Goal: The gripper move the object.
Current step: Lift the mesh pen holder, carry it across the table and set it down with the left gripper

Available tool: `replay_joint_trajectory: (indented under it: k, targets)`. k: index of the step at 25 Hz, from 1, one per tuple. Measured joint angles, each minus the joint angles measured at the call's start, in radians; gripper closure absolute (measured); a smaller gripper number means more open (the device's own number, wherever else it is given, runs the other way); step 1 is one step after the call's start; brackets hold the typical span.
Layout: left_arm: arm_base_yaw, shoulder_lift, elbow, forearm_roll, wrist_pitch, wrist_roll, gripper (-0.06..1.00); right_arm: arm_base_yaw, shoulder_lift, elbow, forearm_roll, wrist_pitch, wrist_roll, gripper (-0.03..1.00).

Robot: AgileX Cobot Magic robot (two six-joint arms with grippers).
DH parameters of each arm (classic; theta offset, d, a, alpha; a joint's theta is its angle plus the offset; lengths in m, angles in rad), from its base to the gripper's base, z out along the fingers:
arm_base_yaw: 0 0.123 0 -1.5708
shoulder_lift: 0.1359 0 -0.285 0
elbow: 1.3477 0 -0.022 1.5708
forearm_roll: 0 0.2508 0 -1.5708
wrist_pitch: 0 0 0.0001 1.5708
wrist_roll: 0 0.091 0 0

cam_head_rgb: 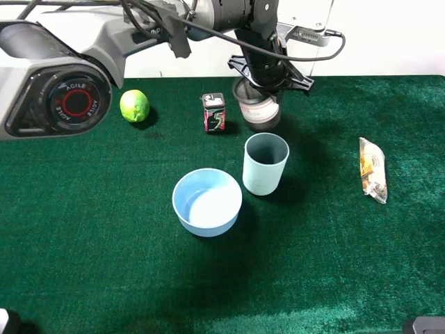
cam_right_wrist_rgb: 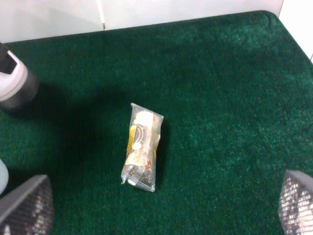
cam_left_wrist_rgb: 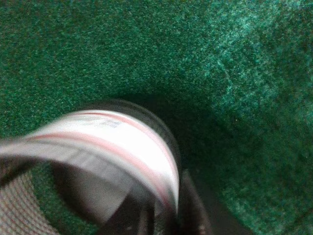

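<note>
One mesh pen cup (cam_head_rgb: 259, 113) stands at the far middle of the green cloth (cam_head_rgb: 104, 264), beside one small box (cam_head_rgb: 213, 112). The left gripper (cam_head_rgb: 267, 83) points down, its fingers straddling the rim; blur hides any pinch. Nearer lie one grey-blue cup (cam_head_rgb: 265, 164), one bowl (cam_head_rgb: 207, 202) and one snack packet (cam_head_rgb: 372, 169); one lime lies at the far left. The right gripper (cam_right_wrist_rgb: 156, 205) is spread wide and empty.

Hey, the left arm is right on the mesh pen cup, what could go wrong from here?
The left gripper meets the pen cup at its rim, and the wrist view is too blurred to show a firm hold, so the cup might tip or slip. The small box stands close beside it and the grey-blue cup just on its near side; a low sideways or forward move may knock either.
</note>
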Motion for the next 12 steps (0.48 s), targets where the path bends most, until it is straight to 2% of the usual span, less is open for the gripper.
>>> replay_joint_trajectory:
  k: [8,12]
  targets:
    - [0.0,0.0,0.0,0.0,0.001,0.0,0.43,0.0,0.0,0.0,0.0,0.0,0.002,0.28]
    - [0.0,0.0,0.0,0.0,-0.006,0.0,0.34,0.0,0.0,0.0,0.0,0.0,0.002,0.28]
